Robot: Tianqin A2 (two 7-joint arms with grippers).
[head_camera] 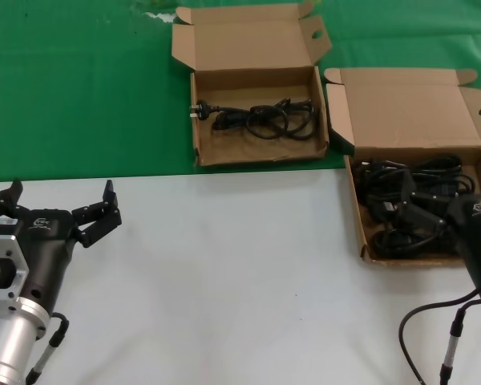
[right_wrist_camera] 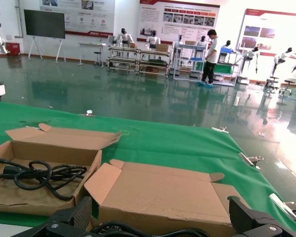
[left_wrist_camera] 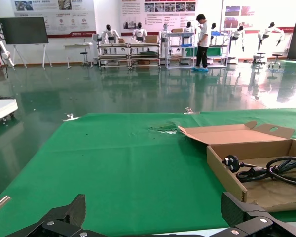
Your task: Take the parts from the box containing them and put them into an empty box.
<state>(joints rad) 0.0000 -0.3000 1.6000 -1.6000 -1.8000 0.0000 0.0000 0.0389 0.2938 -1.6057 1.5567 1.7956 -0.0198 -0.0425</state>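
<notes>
The box containing the parts (head_camera: 357, 212), a brown mailer with its lid up, sits at the right and holds a heap of black cables (head_camera: 409, 180). My right gripper (head_camera: 421, 212) is above it, open, with cables (right_wrist_camera: 138, 229) below its fingers (right_wrist_camera: 81, 215); the box's lid (right_wrist_camera: 163, 190) stands just ahead. The other brown box (head_camera: 256, 154) sits farther back at centre on the green cloth and holds one black cable (head_camera: 260, 119); it also shows in the left wrist view (left_wrist_camera: 224, 173). My left gripper (head_camera: 60, 202) is open and empty over the white table at the left.
A green cloth (head_camera: 72, 88) covers the far half of the table and a white surface (head_camera: 224, 273) the near half. Both lids stand open toward the far side. The right arm's black hose (head_camera: 421, 321) loops over the near right.
</notes>
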